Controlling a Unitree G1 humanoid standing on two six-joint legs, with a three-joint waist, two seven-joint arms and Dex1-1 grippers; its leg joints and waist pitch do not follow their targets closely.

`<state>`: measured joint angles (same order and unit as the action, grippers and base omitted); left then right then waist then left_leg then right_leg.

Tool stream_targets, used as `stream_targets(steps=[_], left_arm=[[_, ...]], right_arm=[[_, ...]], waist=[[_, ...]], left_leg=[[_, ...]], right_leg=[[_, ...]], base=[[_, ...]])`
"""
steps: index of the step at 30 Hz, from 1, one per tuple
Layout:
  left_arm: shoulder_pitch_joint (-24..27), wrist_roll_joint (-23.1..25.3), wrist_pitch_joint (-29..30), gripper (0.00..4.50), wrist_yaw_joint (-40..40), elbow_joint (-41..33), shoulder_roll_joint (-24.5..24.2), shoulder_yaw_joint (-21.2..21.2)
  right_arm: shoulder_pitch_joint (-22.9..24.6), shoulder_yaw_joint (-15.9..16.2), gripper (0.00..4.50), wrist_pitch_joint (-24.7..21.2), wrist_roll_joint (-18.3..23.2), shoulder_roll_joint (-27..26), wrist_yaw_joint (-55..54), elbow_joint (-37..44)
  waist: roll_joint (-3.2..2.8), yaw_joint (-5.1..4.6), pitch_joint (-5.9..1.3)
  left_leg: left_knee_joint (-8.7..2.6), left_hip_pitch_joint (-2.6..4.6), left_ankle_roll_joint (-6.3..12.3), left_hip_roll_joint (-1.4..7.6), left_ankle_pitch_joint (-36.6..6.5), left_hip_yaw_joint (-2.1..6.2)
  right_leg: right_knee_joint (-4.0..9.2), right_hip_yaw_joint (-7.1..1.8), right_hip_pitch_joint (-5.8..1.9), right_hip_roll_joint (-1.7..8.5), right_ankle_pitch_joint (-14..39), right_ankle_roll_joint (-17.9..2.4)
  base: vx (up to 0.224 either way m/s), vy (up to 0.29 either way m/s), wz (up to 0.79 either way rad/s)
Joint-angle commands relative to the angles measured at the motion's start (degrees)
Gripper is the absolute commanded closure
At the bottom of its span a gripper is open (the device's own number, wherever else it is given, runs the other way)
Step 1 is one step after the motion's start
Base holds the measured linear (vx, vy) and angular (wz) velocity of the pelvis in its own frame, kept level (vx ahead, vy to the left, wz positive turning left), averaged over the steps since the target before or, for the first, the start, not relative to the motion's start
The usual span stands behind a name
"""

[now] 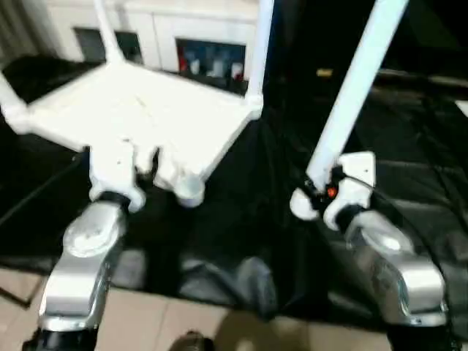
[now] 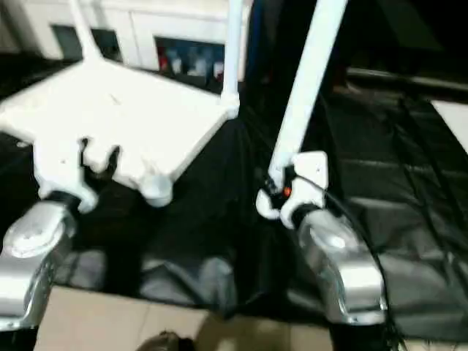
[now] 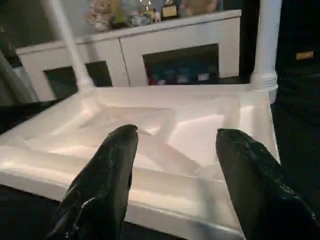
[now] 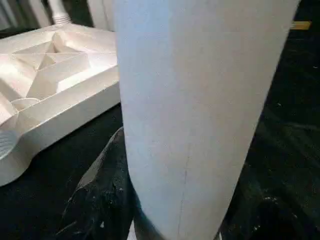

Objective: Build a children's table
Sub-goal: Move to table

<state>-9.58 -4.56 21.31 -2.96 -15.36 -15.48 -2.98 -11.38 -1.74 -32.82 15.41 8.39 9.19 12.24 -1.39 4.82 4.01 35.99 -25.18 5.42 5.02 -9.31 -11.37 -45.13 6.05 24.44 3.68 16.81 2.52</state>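
Both black fingers of the right gripper [image 4: 165, 210] are closed around the thick lower end of a loose table leg [image 1: 355, 91], holding it nearly upright with a slight lean; the white shaft rises from the hand toward the top of the head views, over the black cloth [image 1: 417, 153] on the right side of the scene. On the other side, the left gripper [image 3: 175, 165] has its fingers [image 3: 107, 180] spread apart with nothing between them. They hover just above the near rim of the tabletop [image 1: 146, 117], and I cannot tell whether either pad touches the plastic.

That tabletop lies upside down on the cloth at the left, ribbed underside up, with a white cabinet [image 3: 170, 45] behind it at the far side.

As for progress, three legs already stand in corner sockets: one at the far left [image 1: 106, 29], one at the far right [image 1: 259, 44], and one at the left edge [image 1: 11, 102], partly cut off by the frame. The near right corner socket [image 1: 189, 190] looks empty, a round white cup facing up just right of the left hand.

So the job appears about three quarters done. What is left, as I judge it, is to carry the held leg leftward over that open socket, seat its thick end there, and then turn the finished table onto its feet.
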Motion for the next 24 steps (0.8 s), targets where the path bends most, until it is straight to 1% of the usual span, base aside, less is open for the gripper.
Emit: stream_targets(steps=[1, 2, 3, 4, 5, 6, 7, 8, 9, 10, 11, 12, 13, 14, 15, 16, 17, 18, 19, 20, 21, 22, 23, 24], left_arm=[[0.8, 2.1, -2.1, 1.6, 0.9, 0.4, 0.5, 1.4], [1.0, 2.5, -2.6, 1.6, 1.2, 0.4, 0.5, 1.5], [1.1, 2.4, -2.6, 1.6, 1.2, 0.4, 0.4, 1.5], [1.2, 2.4, -2.5, 1.6, 1.2, 0.3, 0.4, 1.5], [1.3, 2.4, -2.4, 1.6, 1.2, 0.2, 0.5, 1.5], [1.4, 2.6, -2.4, 1.6, 1.4, 0.2, 0.5, 1.5], [1.5, 2.8, -2.5, 1.6, 1.6, 0.1, 0.6, 1.4], [1.6, 2.8, -2.6, 1.6, 1.6, 0.1, 0.6, 1.4], [1.6, 3.1, -2.6, 1.6, 1.6, 0.0, 0.6, 1.5], [1.6, 3.3, -2.7, 1.6, 1.6, 0.1, 0.6, 1.5], [1.5, 3.4, -2.8, 1.6, 1.4, 0.2, 0.6, 1.5], [1.5, 3.8, -3.1, 1.6, 1.2, 0.3, 0.6, 1.6], [1.4, 4.0, -3.3, 1.6, 1.0, 0.6, 0.7, 1.7], [1.4, 4.1, -3.6, 1.6, 1.0, 0.7, 0.8, 1.7], [1.3, 4.7, -4.2, 1.6, 1.3, 1.0, 0.7, 2.0], [1.3, 5.3, -4.5, 1.6, 1.5, 1.1, 0.5, 2.2], [1.1, 5.6, -4.2, 1.6, 1.5, 1.2, 0.3, 2.5], [0.7, 6.5, -3.8, 1.6, 2.4, 1.5, 0.4, 2.6], [0.4, 6.0, -3.0, 1.6, 2.1, 1.8, 0.5, 2.6], [0.0, 6.0, -2.5, 1.6, 2.1, 1.9, 0.6, 2.6], [-0.1, 5.9, -2.3, 1.6, 2.1, 2.0, 0.6, 2.6], [-0.3, 6.1, -2.8, 1.6, 2.4, 2.1, 0.9, 2.4], [-0.5, 5.4, -1.5, 1.6, 3.8, 1.7, 2.6, 1.2], [-0.6, 5.8, -0.9, 1.6, 4.4, 1.6, 2.9, 1.1]], right_arm=[[0.8, -1.8, 2.64, 1.6, 1.0, -0.2, -1.0, 0.3], [0.9, -1.8, 2.64, 1.6, 1.0, -0.2, -1.2, 0.4], [0.7, -1.7, 2.64, 1.5, 0.8, 0.0, -1.5, 0.2], [0.7, -1.6, 2.64, 1.6, 0.6, 0.0, -1.6, 0.1], [0.6, -1.6, 2.64, 1.7, 0.4, 0.1, -1.6, 0.0], [0.4, -1.0, 2.64, 1.9, -0.3, 0.5, -1.5, -0.4], [0.1, -0.6, 2.64, 2.3, -1.2, 0.5, -1.4, -1.1], [0.0, -0.5, 2.64, 2.5, -1.3, 0.5, -1.4, -1.2], [-0.4, -0.4, 2.64, 2.9, -1.9, 0.3, -1.4, -1.7], [-0.5, -0.1, 2.64, 3.2, -2.3, 0.4, -1.3, -1.9], [-0.6, 0.2, 2.64, 3.4, -2.5, 0.4, -1.3, -1.9], [-0.6, 0.3, 2.64, 3.5, -2.6, 0.3, -1.3, -2.0], [-0.6, 0.3, 2.64, 3.5, -2.6, 0.2, -1.4, -2.0], [-0.6, 0.4, 2.64, 3.6, -2.5, 0.1, -1.4, -2.0], [-0.5, 0.6, 2.64, 3.6, -2.5, 0.2, -1.5, -2.0], [-0.5, 0.7, 2.64, 3.6, -2.6, 0.2, -1.5, -2.0], [-0.5, 0.9, 2.64, 3.7, -2.6, 0.2, -1.5, -2.0], [-0.5, 1.0, 2.64, 3.7, -2.6, 0.1, -1.5, -2.0], [-0.6, 1.0, 2.64, 3.6, -2.7, 0.0, -1.5, -2.0], [-0.7, 1.0, 2.64, 3.7, -2.9, -0.1, -1.4, -2.1], [-0.9, 1.0, 2.64, 3.7, -3.0, -0.2, -1.3, -2.2], [-1.0, 1.0, 2.64, 3.7, -3.2, -0.3, -1.3, -2.4], [-1.3, 1.1, 2.64, 3.8, -3.4, -0.2, -1.1, -2.6], [-1.4, 1.1, 2.64, 3.9, -3.4, -0.1, -1.1, -2.7]], waist=[[0.44, -1.43, -3.21], [4.69, -0.74, -3.74], [2.8, 1.21, -3.52], [3.46, -0.75, -2.92], [2.5, 0.02, -1.36], [3.15, -0.78, -1.29], [3.23, -0.85, -1.14], [2.7, -1.06, -1.0], [0.48, -3.95, -0.47], [-1.03, -5.74, -2.11], [-1.83, -7.35, -2.04], [-2.02, -7.18, -1.22], [-1.47, -7.39, -1.42], [-1.12, -7.19, -1.74], [-0.01, -6.78, -1.84], [4.33, -4.04, -2.9], [4.46, -1.99, -3.34], [4.14, -3.26, -2.6], [2.79, -3.28, -2.25], [-0.04, -4.28, -2.75], [-2.33, -5.36, -3.64], [-2.51, -5.61, -3.98], [-3.2, -5.11, -3.16], [-2.91, -4.63, -3.81]], left_leg=[[-9.73, 4.43, 11.28, 9.02, -6.6, 3.81], [-7.57, 2.89, -0.55, 6.39, -19.9, 1.55], [11.46, -1.61, -6.33, 1.1, -16.1, 8.24], [13.31, -4.84, -8.81, 0.83, -15.2, 10.26], [12.97, -4.0, -14.76, 0.71, -12.1, 10.59], [12.17, -0.47, -14.59, 1.58, -13.3, 10.51], [9.67, 0.73, -13.55, 2.19, -12.7, 9.76], [6.33, 2.12, -11.43, 3.38, -12.5, 9.47], [-3.04, 4.84, -3.35, 4.11, -22.1, 8.09], [-4.88, 7.31, -1.5, 4.95, -25.2, 8.67], [-7.46, 7.69, 1.38, 4.75, -26.3, 10.26], [-8.34, 7.99, 6.11, 5.12, -23.6, 10.21], [-7.97, 8.55, 8.09, 5.38, -21.9, 10.51], [-7.97, 9.04, 9.26, 5.58, -20.6, 10.65], [-8.71, 9.06, 8.71, 5.56, -19.4, 10.11], [-4.22, 4.72, 0.74, 4.59, -21.7, 8.21], [3.92, 3.39, -2.28, 2.76, -17.8, 7.96], [6.89, 1.96, -5.08, 3.41, -12.6, 10.4], [4.14, 0.97, -11.51, 3.83, -5.8, 10.63], [-1.97, 4.08, -15.71, 6.25, -7.9, 11.07], [-6.87, 6.98, -19.47, 15.2, -12.9, 16.74], [-6.96, 6.74, -20.06, 15.55, -9.9, 17.15], [-7.92, 4.51, -20.47, 14.71, -9.8, 15.74], [-7.05, 4.66, -17.02, 13.43, -10.9, 14.63]], right_leg=[[1.74, -0.57, -0.32, 1.16, 3.5, 1.3], [8.29, -6.06, -1.91, 8.3, 6.8, 4.7], [16.67, -15.48, -1.95, 19.56, 18.2, 4.8], [16.15, -13.11, -4.94, 18.67, 21.5, 5.4], [15.94, -7.91, -5.43, 16.35, 26.0, 2.8], [17.34, -6.11, -4.79, 15.79, 32.9, -4.0], [17.85, -4.84, -5.57, 14.76, 34.9, -6.8], [18.26, -3.96, -5.55, 13.86, 35.6, -9.2], [14.08, 0.77, -3.28, 4.09, 29.9, -10.2], [9.71, 1.43, -2.65, 1.15, 21.0, -9.6], [3.17, 2.1, -1.65, -0.96, 6.9, -7.7], [2.3, 2.12, -0.41, -0.97, 3.7, -6.1], [2.49, 2.07, -0.25, -0.65, 2.9, -5.3], [3.04, 1.85, -0.42, -0.29, 2.3, -4.7], [4.31, 1.08, -0.86, 0.78, 1.6, -3.7], [13.29, -8.31, -4.82, 11.36, 8.6, -2.6], [16.54, -12.99, -6.07, 17.06, 10.0, -5.6], [16.82, -12.85, -6.55, 18.41, 12.3, -8.7], [14.93, -6.44, -7.87, 11.93, 14.5, -13.3], [12.78, -1.08, -5.52, 2.34, 12.2, -13.4], [4.74, -2.67, -0.97, 0.29, 2.8, -7.3], [2.63, -2.52, -0.35, 0.16, 1.3, -5.4], [0.5, -2.1, 0.26, -0.52, 1.9, -3.5], [0.73, -2.1, 0.43, -0.61, 2.2, -2.3]], base=[[-0.108, 0.151, -0.12], [-0.07, 0.12, 0.0], [-0.07, 0.12, 0.0], [-0.045, 0.144, -0.38], [-0.117, 0.257, -0.59], [-0.117, 0.257, -0.59], [-0.133, 0.34, -0.21], [-0.128, 0.344, 0.0], [-0.128, 0.344, 0.0], [-0.122, 0.324, 0.14], [-0.095, 0.307, 0.04], [-0.095, 0.307, 0.04], [-0.088, 0.281, -0.09], [-0.09, 0.243, -0.15], [-0.09, 0.243, -0.15], [-0.099, 0.201, -0.03], [-0.081, 0.208, -0.12], [-0.081, 0.208, -0.12], [-0.064, 0.199, -0.32], [-0.082, 0.162, 0.04], [-0.082, 0.162, 0.04], [-0.079, 0.152, 0.2], [-0.074, 0.106, 0.04], [-0.074, 0.106, 0.04]])
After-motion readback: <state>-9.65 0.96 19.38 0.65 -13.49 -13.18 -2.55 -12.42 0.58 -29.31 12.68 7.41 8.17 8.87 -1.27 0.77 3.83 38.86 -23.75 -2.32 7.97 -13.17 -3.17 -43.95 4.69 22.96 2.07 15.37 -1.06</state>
